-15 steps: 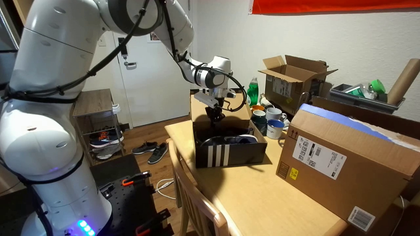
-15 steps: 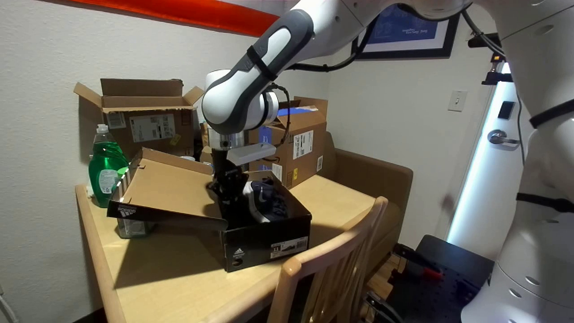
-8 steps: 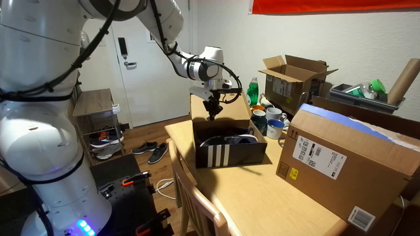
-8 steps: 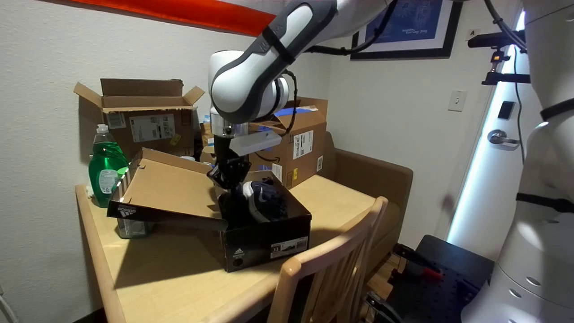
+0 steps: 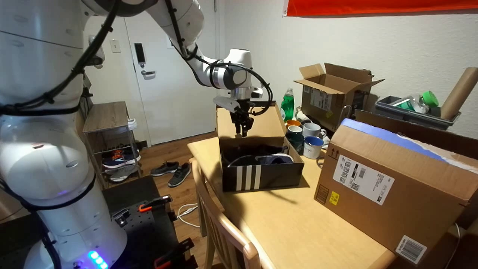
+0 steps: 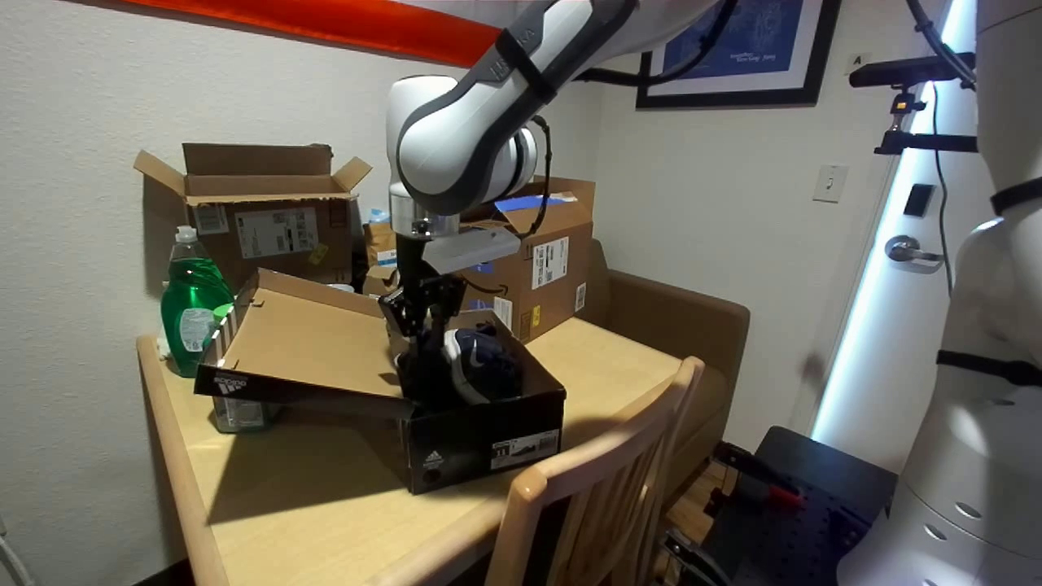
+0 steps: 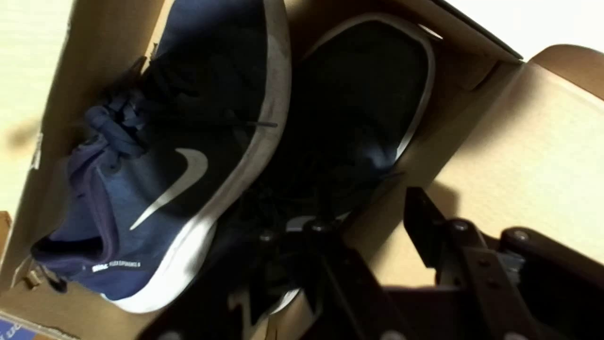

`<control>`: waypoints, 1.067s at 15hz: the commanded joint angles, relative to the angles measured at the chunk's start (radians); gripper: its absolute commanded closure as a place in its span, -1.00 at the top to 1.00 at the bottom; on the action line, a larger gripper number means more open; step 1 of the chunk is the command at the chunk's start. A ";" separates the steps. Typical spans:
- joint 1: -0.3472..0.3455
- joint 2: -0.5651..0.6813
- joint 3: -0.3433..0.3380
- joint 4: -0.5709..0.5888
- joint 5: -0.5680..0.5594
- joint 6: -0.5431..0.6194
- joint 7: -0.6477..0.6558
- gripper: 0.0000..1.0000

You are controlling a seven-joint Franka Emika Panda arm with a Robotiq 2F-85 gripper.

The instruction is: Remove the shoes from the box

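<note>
The black box (image 5: 276, 178) with white stripes stands on the table, its brown lid (image 6: 309, 334) folded back. It holds two dark shoes. In the wrist view a navy shoe (image 7: 137, 189) with a pale swoosh lies on its side along the left wall. A darker shoe (image 7: 358, 89) lies beside it, its near part in shadow and behind the gripper. The navy shoe also shows in an exterior view (image 6: 488, 370). My gripper (image 5: 241, 132) is above the box, over the lid side. In the wrist view the gripper (image 7: 370, 203) has its fingers apart with nothing between them.
A large brown carton (image 5: 358, 209) stands beside the box on the table. Mugs (image 5: 313, 148), a green bottle (image 6: 193, 301) and a carton with raised flaps (image 5: 321, 101) stand behind. A chair (image 5: 220, 224) is at the table's front edge.
My gripper has risen. Its fingers looked together half a second ago and are now apart. The box and shoes look the same.
</note>
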 commanded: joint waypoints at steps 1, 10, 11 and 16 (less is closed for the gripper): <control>-0.008 0.002 0.004 0.005 -0.002 -0.005 0.001 0.03; -0.092 0.035 0.018 0.007 0.152 0.037 -0.155 1.00; -0.096 0.042 0.018 0.011 0.155 0.035 -0.165 1.00; -0.085 0.059 0.018 0.028 0.134 0.023 -0.158 1.00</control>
